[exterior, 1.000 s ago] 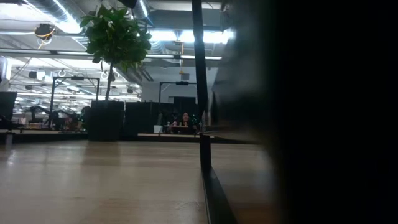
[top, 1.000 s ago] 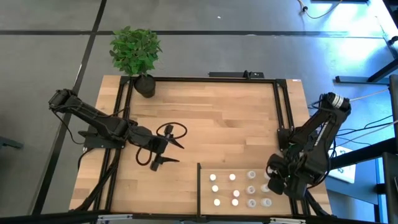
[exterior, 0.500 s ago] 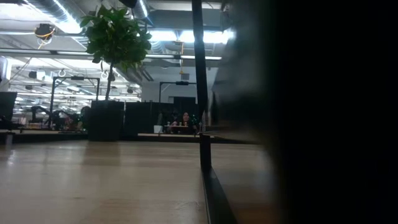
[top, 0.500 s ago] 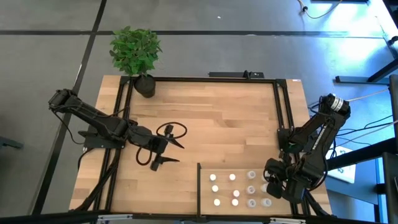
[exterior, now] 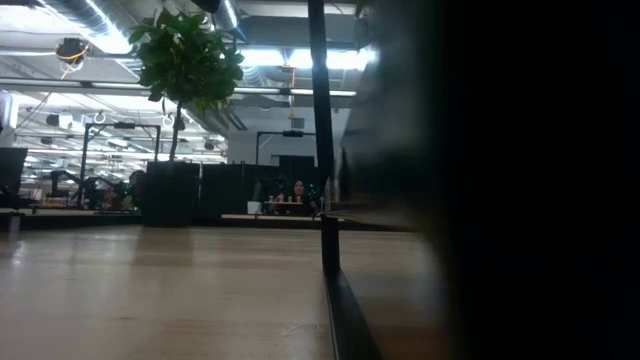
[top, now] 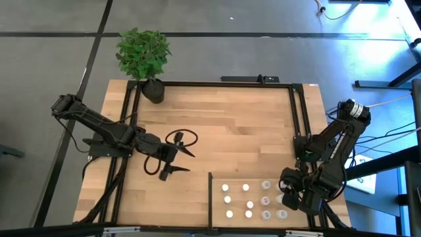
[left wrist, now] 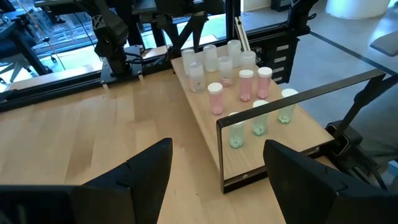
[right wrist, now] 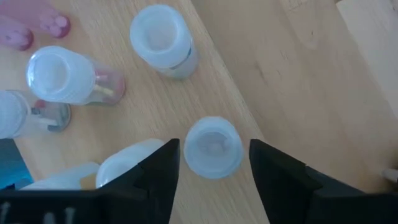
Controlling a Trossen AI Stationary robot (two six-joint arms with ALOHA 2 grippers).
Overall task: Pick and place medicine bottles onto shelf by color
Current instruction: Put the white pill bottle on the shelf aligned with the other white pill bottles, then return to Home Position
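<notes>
We see, at the worktop's (top: 230, 125) far left corner, a potted plant (top: 144, 58) standing on its edge. Toward the left edge, at mid-depth, the left arm reaches inward, and its left claw (top: 176, 155) hangs over bare planks left of the worktop's centre. Its two dark fingers (left wrist: 140, 180) are spread wide with nothing between them. A loop of black cable (top: 179, 137) sits beside this claw on its far side.

We find the shelf (top: 256, 181) lying flat in the near right corner, its black edge strip (top: 210, 197) marking the left border. On it the medicine bottles (top: 246, 187) stand upright in loose rows. In the left wrist view we count three greenish bottles (left wrist: 258, 124) nearest the strip, then pink ones (left wrist: 215, 98), then clear white-capped ones (left wrist: 210, 57) at the side toward the right arm.

At the shelf's right margin, close to the worktop's right edge, the right claw (top: 287, 196) points down over the bottles. In the right wrist view, its two fingers (right wrist: 154, 177) are parted on either side of one white-capped bottle (right wrist: 212, 148). We see narrow gaps between the cap and each finger, so the claw brackets the bottle without pinching it. Other white-capped bottles (right wrist: 163, 38) stand close around it on the pale wood.

In the low view a dark shape (exterior: 530, 180) fills the right half, and no bottles are visible there.
</notes>
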